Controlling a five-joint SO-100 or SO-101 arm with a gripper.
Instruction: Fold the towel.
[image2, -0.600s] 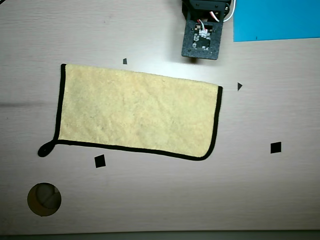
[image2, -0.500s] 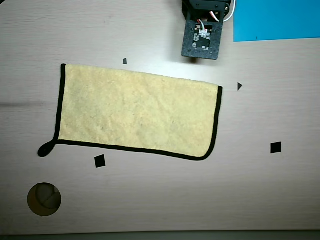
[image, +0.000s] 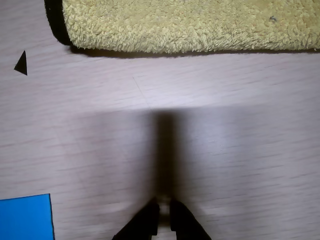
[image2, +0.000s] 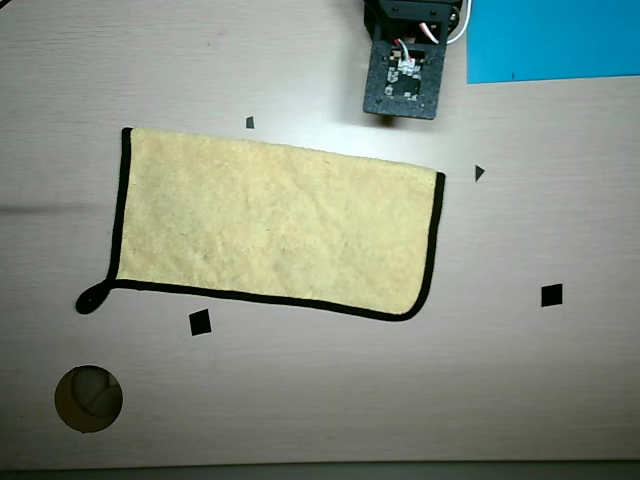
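Observation:
A yellow terry towel (image2: 275, 225) with a black border lies flat on the table in the overhead view. The border runs along its left, lower and right edges, the upper edge is a plain fold, and a black loop (image2: 90, 298) sticks out at its lower left corner. In the wrist view the towel's folded edge (image: 190, 25) fills the top. My gripper (image: 164, 212) enters from the bottom, its black fingertips together and empty, well short of the towel. In the overhead view the arm's head (image2: 402, 75) sits just beyond the towel's upper right edge and hides the fingertips.
A blue sheet (image2: 550, 40) lies at the top right, also seen in the wrist view (image: 25, 217). Small black markers dot the table: a triangle (image2: 479, 172) (image: 21, 64) and squares (image2: 200, 322) (image2: 551, 295). A round hole (image2: 88, 398) is at the lower left.

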